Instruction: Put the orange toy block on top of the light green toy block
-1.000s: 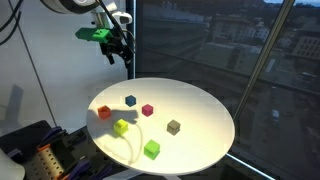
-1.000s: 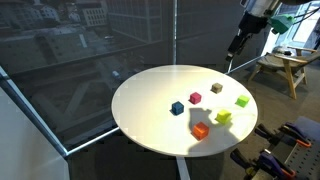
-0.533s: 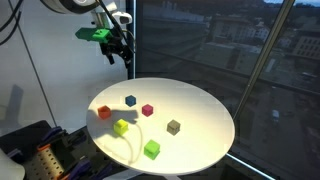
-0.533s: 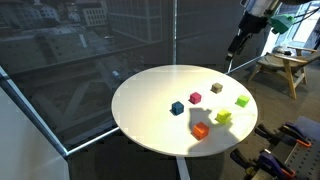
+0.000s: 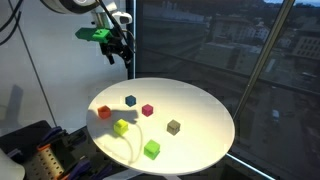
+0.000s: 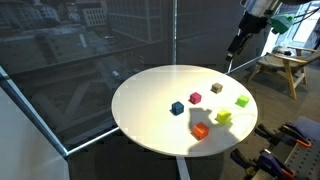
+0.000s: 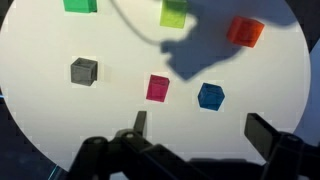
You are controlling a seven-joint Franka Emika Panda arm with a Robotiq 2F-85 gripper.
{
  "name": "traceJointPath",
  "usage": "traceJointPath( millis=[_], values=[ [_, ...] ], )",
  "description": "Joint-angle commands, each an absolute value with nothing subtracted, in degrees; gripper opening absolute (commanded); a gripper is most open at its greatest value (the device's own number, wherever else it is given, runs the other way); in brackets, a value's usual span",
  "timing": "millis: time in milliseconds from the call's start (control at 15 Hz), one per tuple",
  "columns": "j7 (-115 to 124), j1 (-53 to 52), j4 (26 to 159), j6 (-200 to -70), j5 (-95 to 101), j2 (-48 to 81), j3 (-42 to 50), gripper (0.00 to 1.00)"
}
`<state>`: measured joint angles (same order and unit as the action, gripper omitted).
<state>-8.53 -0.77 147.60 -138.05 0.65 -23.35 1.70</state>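
Note:
The orange toy block point(image 5: 104, 112) sits on the round white table point(image 5: 195, 105), near its edge. It also shows in an exterior view point(image 6: 200, 130) and at the top right of the wrist view point(image 7: 245, 31). The light green toy block point(image 5: 121, 127) stands just beside it, apart from it, and shows in an exterior view point(image 6: 223, 117) and in the wrist view point(image 7: 173, 13). My gripper point(image 5: 118, 50) hangs open and empty high above the table edge, well away from both blocks. Its two fingers point(image 7: 200, 128) are spread wide in the wrist view.
A blue cube point(image 5: 131, 101), a magenta cube point(image 5: 147, 110), an olive cube point(image 5: 173, 127) and a bright green cube point(image 5: 151, 149) also lie on the table. Dark windows stand behind it. A wooden armchair point(image 6: 280, 65) is off to one side.

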Motion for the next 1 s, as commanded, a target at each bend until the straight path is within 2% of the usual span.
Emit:
traceJointPath(
  millis=[0,933],
  values=[
    [-8.49,-0.91,147.50,-137.88,0.72,-23.35,1.83,1.00],
    [-13.18,-4.21,146.08,-134.08,-6.76,-20.55,3.62,1.00]
  ],
)
